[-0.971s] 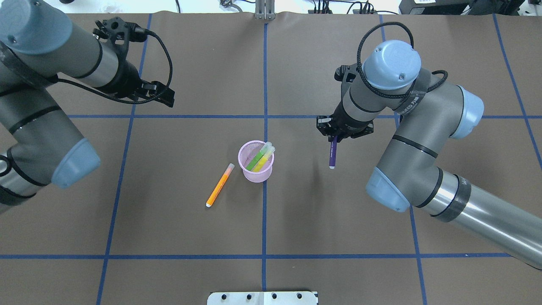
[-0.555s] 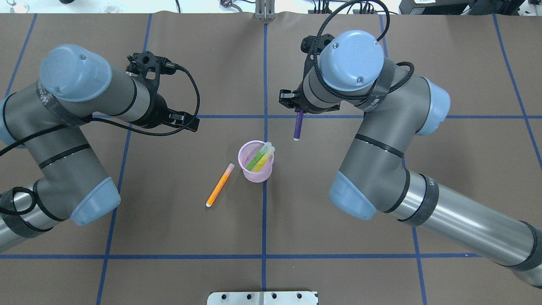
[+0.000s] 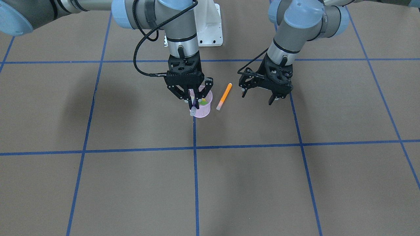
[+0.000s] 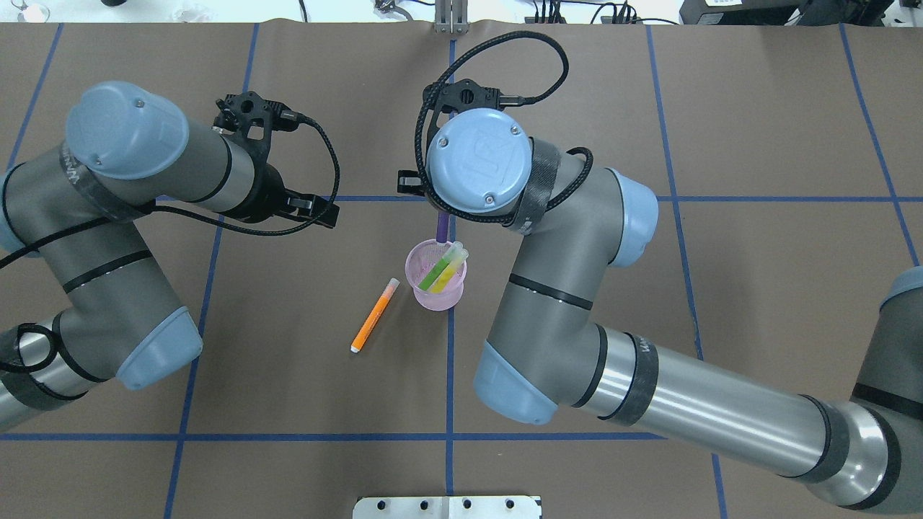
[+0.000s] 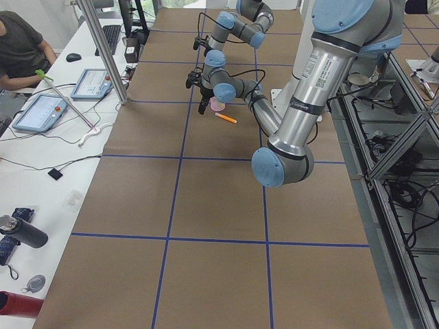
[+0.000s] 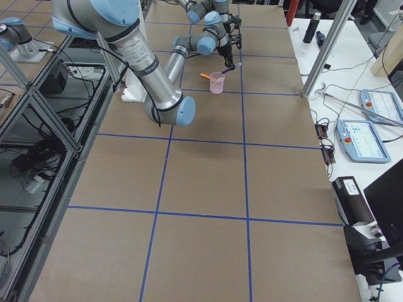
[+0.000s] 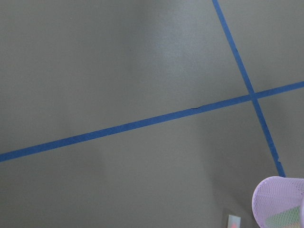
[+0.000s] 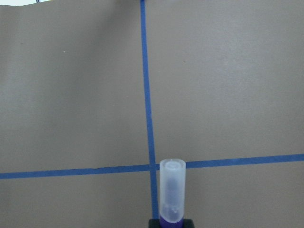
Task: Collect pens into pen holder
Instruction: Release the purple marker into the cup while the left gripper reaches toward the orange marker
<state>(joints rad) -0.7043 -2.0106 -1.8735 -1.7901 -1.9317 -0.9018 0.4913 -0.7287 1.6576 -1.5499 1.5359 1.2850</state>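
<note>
Since a moment ago, my right arm (image 4: 548, 288) has swung in over the pen holder (image 4: 436, 300) and brought the purple pen (image 4: 441, 228) with it. My left arm (image 4: 108, 238) has also moved in a little.

My right gripper (image 3: 195, 98) is squeezed tight on the purple pen. The pen hangs tilted, just above the side of the pen holder's rim farthest from my base. Its pale cap end sticks out past my fingers. It is not inside yet. My left gripper (image 3: 257, 97) waits near the pen holder on the other side, with its fingers wide apart and nothing in them.

The pen holder stands upright on the brown table (image 4: 288, 375). A green pen (image 4: 435, 274) and a yellow pen (image 4: 448, 273) already lean inside it. The orange pen (image 4: 375, 315) lies flat on the table just beside the pen holder, on my left.

I think this is the drop-in step. Next I should line the purple pen up over the open mouth and let go. I must not bump the pens inside or tip the light cup. After that, only the orange pen is left.
</note>
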